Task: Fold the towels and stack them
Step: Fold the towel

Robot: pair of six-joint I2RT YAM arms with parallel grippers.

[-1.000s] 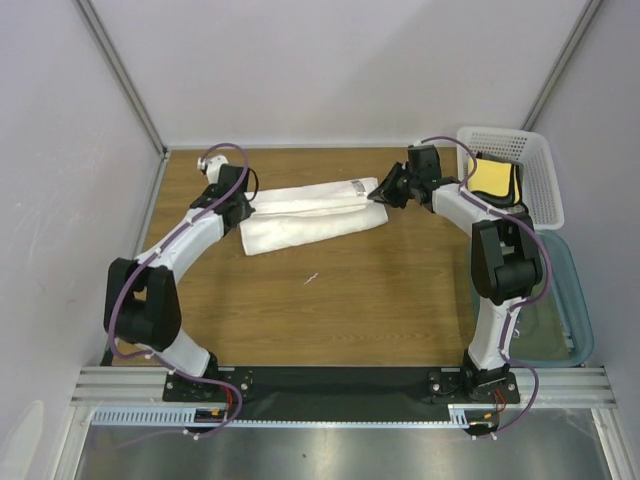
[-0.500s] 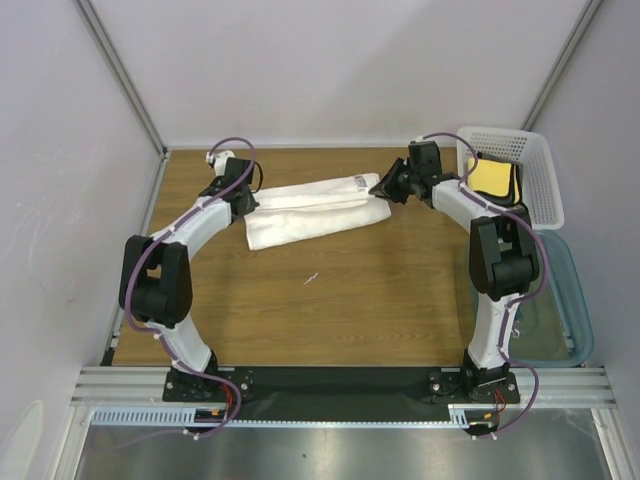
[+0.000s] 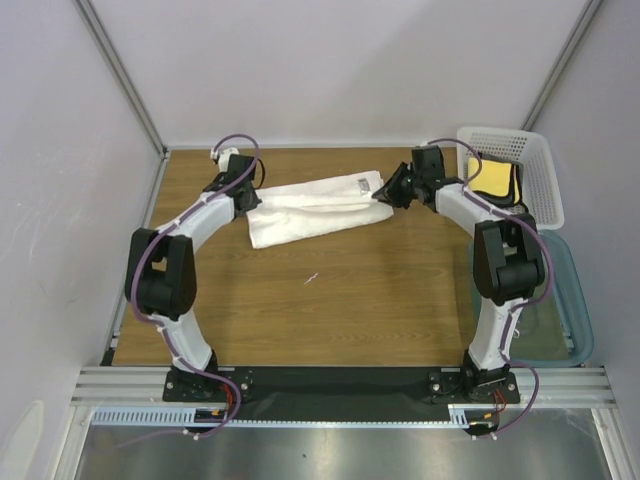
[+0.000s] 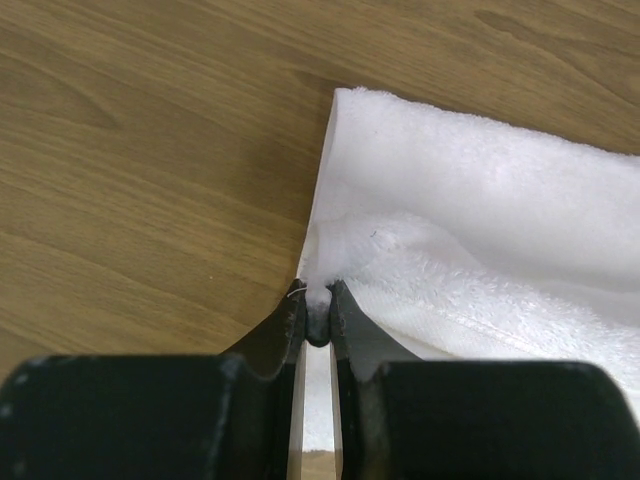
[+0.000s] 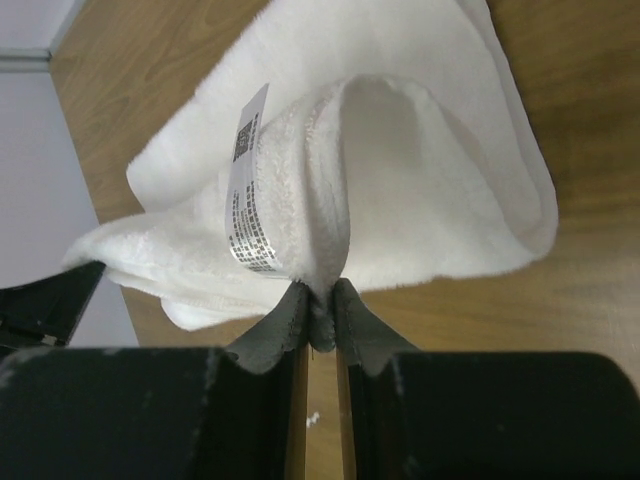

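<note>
Jaws clamped on cloth at both ends: left gripper (image 4: pixel 317 318) on the left corner of the white towel (image 3: pixel 315 208), right gripper (image 5: pixel 320 325) on its labelled right end. Strip lies far-centre on the table (image 3: pixel 350 300), held so I can spread it open toward the front.

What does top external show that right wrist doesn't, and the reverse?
Only top external: the yellow towel lying in the white basket, a clear teal bin at the table's right edge, and the whole length of the white towel.

Only right wrist: the right hand shut on a raised fold of terry, and the printed lines on the label beside that pinch.

Both: the white towel on the wooden table, its label, and the right hand at the towel's right end.
</note>
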